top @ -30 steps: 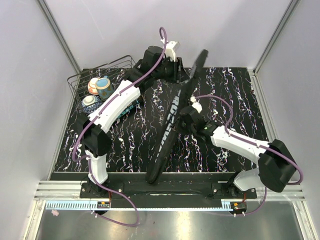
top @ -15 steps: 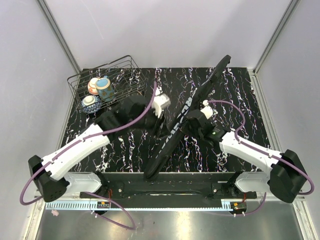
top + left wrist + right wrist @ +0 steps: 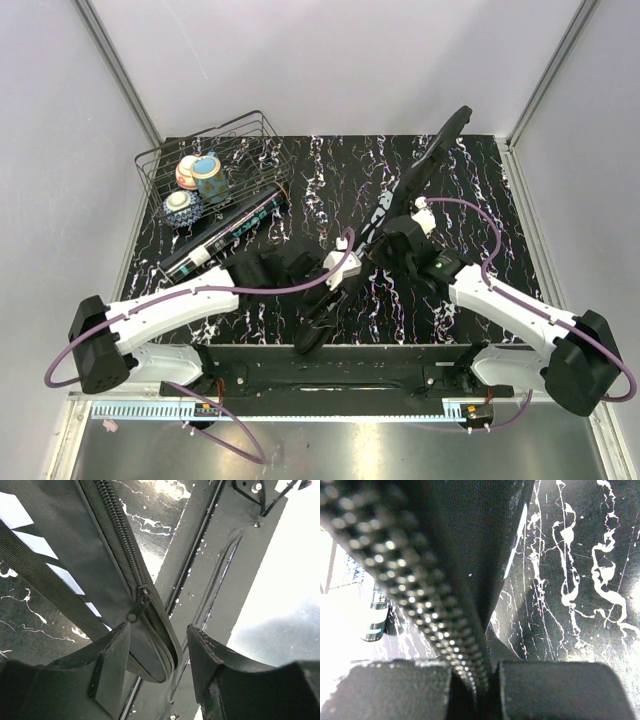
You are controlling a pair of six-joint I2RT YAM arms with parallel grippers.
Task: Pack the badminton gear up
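Two grippers meet on the black racket-shaped bag (image 3: 405,185), which runs slantwise across the marbled black table (image 3: 470,200), from near the front edge at the middle up toward the far right corner. There its narrow end shows against the back wall. The right gripper (image 3: 472,667) is clamped on the bag's zipper edge about halfway along, and the fabric and the zipper teeth fill the slit between its two pads. The left gripper (image 3: 157,632) sits at the bag's near end with its jaws apart. The rounded tip of the bag and the zipper pull (image 3: 137,609) lie between its fingers (image 3: 107,665), with a gap on the right side. It has no grip on the bag.

A long black tube (image 3: 225,235) lies on the table to the left, apart from the bag. Its far end is near the wire basket (image 3: 250,125) in the back left corner, which holds patterned bowls (image 3: 195,175).
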